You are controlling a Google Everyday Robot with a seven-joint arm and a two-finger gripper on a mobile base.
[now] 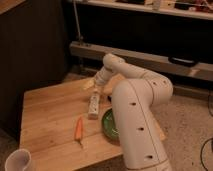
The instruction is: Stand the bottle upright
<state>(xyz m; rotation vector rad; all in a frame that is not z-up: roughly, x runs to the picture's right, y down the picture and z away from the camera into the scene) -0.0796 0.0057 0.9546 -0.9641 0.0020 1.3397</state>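
Bottle (93,106) lies flat on wood surface (47,107), not standing. Its far end sits right under gripper (96,89); touching or not, cannot tell. Gripper hangs low over surface, at tip of big white arm (135,110). Cannot tell if gripper is wide, narrow or holding anything. Orange carrot (78,129) lies nearer to me than gripper, close to bottle's near end but apart from it. Green plate (107,125) just beside bottle, partly hidden by arm. White cup (17,161) well apart from gripper, by near corner.
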